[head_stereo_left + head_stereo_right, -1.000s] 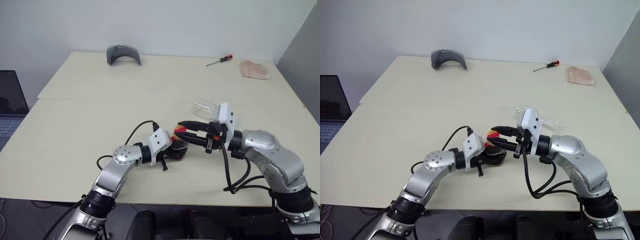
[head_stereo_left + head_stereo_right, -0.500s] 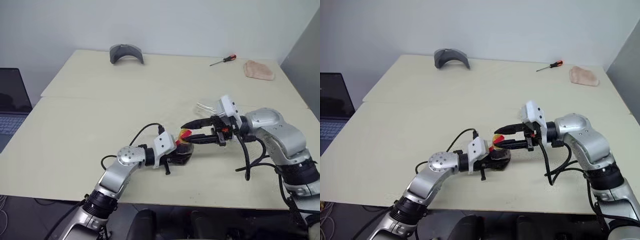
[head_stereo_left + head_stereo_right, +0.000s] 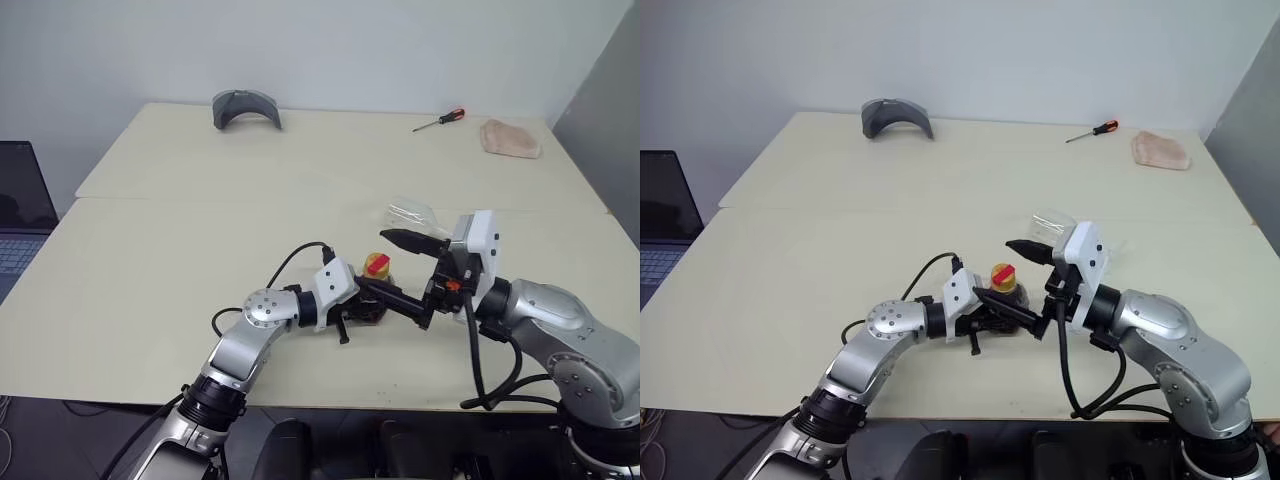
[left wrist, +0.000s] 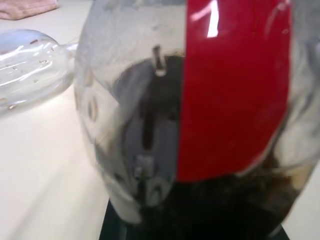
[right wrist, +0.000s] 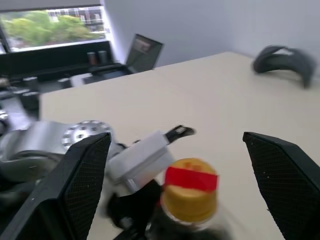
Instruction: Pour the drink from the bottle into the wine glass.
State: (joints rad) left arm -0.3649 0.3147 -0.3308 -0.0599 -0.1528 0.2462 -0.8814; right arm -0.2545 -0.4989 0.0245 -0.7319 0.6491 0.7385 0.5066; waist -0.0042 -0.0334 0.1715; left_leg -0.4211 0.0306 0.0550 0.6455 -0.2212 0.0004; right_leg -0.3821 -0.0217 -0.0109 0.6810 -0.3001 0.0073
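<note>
Since a second ago my right gripper (image 3: pixel 1025 285) has spread its fingers wide and let go of the cap (image 5: pixel 190 193), backing off toward four o'clock. My left gripper (image 3: pixel 985 310) is clamped shut on the bottle (image 3: pixel 1000 300), keeping it upright on the table (image 3: pixel 180 250) so the drink (image 4: pixel 210 205) sits low. The wine glass (image 3: pixel 410 212) lies on its side near the bottle at one o'clock, so I judge pouring can't start yet.
</note>
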